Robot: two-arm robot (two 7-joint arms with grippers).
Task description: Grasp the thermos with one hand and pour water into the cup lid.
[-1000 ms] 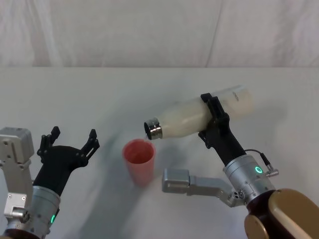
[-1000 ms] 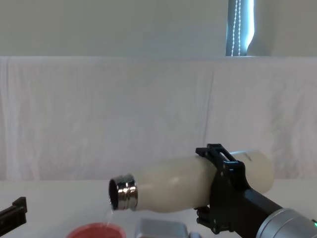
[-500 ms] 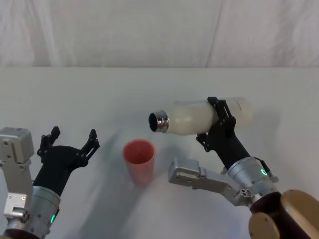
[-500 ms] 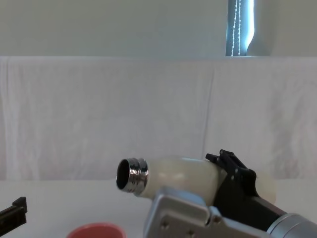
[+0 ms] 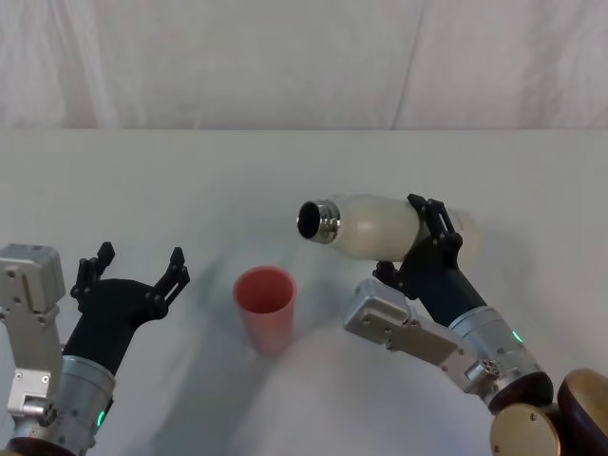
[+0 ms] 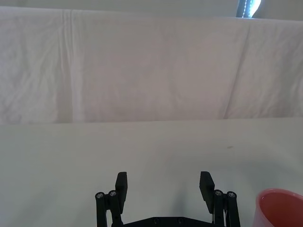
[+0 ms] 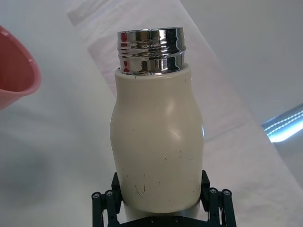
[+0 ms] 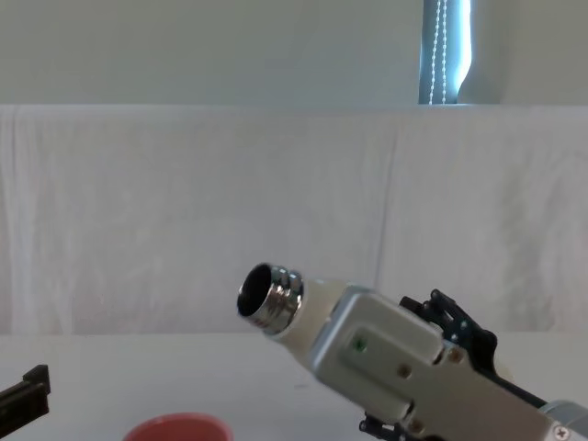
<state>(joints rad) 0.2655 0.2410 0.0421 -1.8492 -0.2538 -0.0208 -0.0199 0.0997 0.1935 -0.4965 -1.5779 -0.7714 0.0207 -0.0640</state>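
Right gripper [image 5: 427,242] fingers clamp matte cream thermos [image 5: 380,226], chrome threaded neck tilted up, above smooth pink cup lid [image 5: 267,307] on white counter [image 5: 171,180]. Left gripper [image 5: 133,274] idle, fingers spread.

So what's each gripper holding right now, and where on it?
The right gripper clamps the thermos around its lower body, near the base end. The left gripper is open and holds nothing.

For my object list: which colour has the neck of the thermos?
Shiny chrome silver; the thermos neck shows best in the right wrist view.
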